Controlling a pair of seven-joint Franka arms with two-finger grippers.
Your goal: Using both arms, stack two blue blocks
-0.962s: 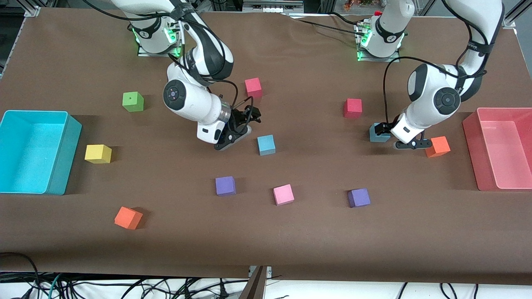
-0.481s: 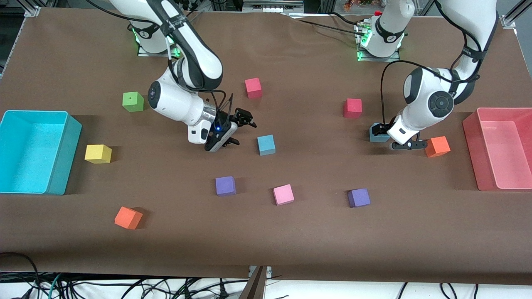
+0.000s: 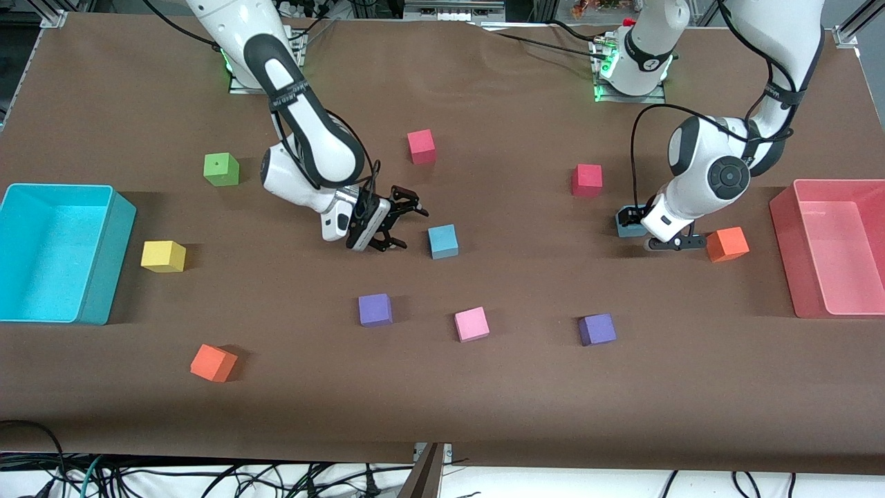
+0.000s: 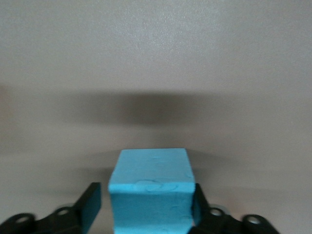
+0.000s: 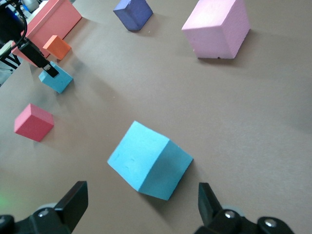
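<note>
One blue block rests mid-table. My right gripper hangs low beside it, toward the right arm's end, with its jaws wide open; in the right wrist view the block lies just ahead of the open gripper. The other blue block sits toward the left arm's end. My left gripper is down around it. In the left wrist view the block fills the gripper; one finger touches its side and a narrow gap shows at the other.
An orange cube sits right beside my left gripper, and a red bin stands at that end. Two red cubes lie nearer the bases. Purple cubes and a pink one lie nearer the camera. A cyan bin stands at the right arm's end.
My right arm has swung its elbow toward the camera and turned the open gripper toward the middle blue block. My left gripper has narrowed around its block and shifted slightly.
</note>
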